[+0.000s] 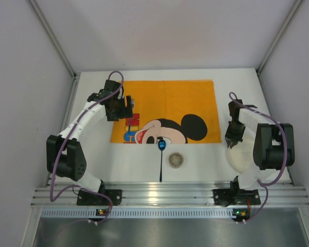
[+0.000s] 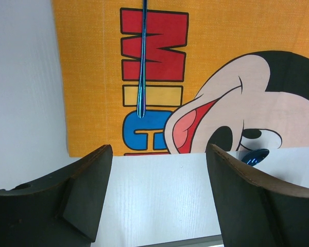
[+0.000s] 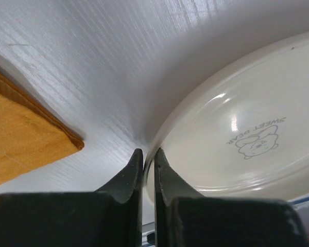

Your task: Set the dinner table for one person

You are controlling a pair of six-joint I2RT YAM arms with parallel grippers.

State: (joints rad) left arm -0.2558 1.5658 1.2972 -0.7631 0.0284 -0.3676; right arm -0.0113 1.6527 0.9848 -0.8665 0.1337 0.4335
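Note:
The white dinner table [image 1: 206, 164] carries an orange Mickey Mouse placemat [image 1: 165, 103]. My left gripper [image 1: 126, 109] hovers over the mat's left edge, open and empty, as the left wrist view [image 2: 158, 154] shows. A thin iridescent blue utensil handle [image 2: 142, 62] lies on the mat ahead of it. A blue spoon [image 1: 161, 145] lies across the mat's near edge, its bowl also in the left wrist view [image 2: 255, 156]. My right gripper [image 1: 234, 136] is shut on the rim of a white plate [image 1: 242, 157]; the right wrist view shows the jaws [image 3: 148, 153] pinching the plate's [image 3: 247, 134] edge.
A small round glass dish [image 1: 176, 160] sits on the table just right of the spoon handle. The ribbed aluminium rail [image 1: 170, 195] runs along the near edge. Grey walls enclose the left, right and back. The placemat's corner [image 3: 20, 144] lies left of the plate.

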